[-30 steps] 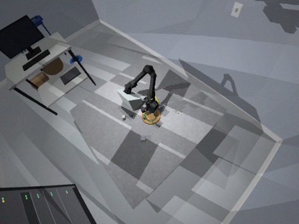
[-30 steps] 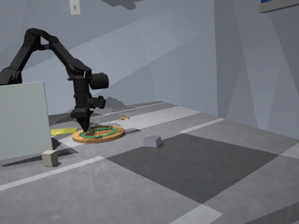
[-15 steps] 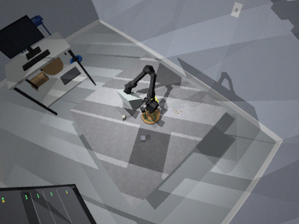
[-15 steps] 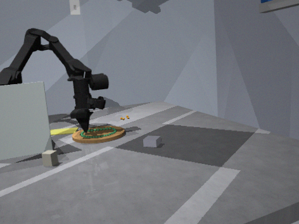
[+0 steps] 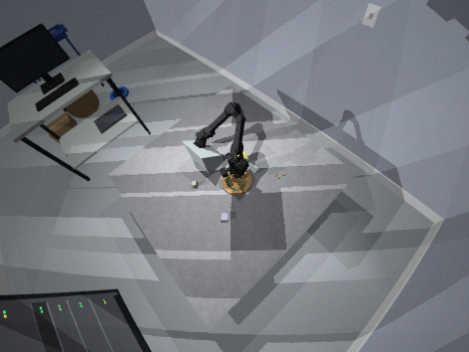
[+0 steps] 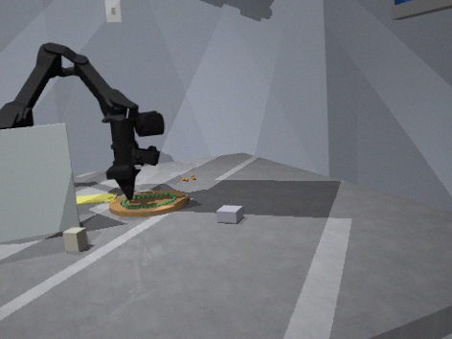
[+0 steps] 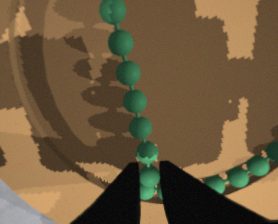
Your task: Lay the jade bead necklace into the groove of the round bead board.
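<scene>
The round wooden bead board (image 5: 235,192) (image 6: 149,212) (image 7: 40,202) lies flat under the arm. The jade bead necklace (image 6: 175,199) (image 7: 128,73) lies over it as a green loop. In the wrist view its lower right part follows the curved groove, while a nearly straight run of beads goes from the top down to the fingers, inside the groove's left arc, which is bare. My gripper (image 6: 130,198) (image 7: 148,170) points down at the board's near-arm edge, shut on the necklace, with a bead between the fingertips. The fingers hide some beads beside it.
A pale green panel (image 5: 203,156) (image 6: 33,183) stands beside the arm. A yellow flat piece (image 6: 96,198) lies beside the board. A beige cube (image 5: 194,184) (image 6: 75,239), a lilac block (image 5: 225,217) (image 6: 230,214) and small orange bits (image 6: 193,177) lie around the board.
</scene>
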Robot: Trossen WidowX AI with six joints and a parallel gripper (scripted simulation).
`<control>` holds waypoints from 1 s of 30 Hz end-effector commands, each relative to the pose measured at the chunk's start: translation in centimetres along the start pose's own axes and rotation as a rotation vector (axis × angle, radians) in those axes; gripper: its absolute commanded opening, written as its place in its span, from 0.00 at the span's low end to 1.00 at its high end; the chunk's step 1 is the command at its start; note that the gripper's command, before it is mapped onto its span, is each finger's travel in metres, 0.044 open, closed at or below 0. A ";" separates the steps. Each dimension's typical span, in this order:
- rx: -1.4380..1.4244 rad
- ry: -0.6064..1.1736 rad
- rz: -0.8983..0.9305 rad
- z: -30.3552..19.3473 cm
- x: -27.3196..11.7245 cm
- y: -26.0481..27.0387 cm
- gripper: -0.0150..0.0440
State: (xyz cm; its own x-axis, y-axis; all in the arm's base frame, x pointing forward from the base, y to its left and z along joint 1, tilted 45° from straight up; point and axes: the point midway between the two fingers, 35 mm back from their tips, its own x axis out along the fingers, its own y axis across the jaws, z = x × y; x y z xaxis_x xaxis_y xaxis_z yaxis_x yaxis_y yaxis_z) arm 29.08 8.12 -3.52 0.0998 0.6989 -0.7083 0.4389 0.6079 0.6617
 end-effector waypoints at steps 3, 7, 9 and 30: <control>0.000 0.000 0.000 0.0 0.0 0.0 0.25; 0.000 0.000 0.000 0.0 -0.1 0.0 0.25; 0.006 0.003 0.000 -0.1 -0.4 -0.1 0.25; 0.010 0.004 0.001 -0.8 -0.2 1.3 0.25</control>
State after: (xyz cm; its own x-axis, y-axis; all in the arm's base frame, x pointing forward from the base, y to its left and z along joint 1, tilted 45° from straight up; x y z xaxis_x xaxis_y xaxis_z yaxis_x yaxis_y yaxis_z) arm 28.99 8.76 -2.13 0.0978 0.7000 -0.7074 0.4423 0.6062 0.6610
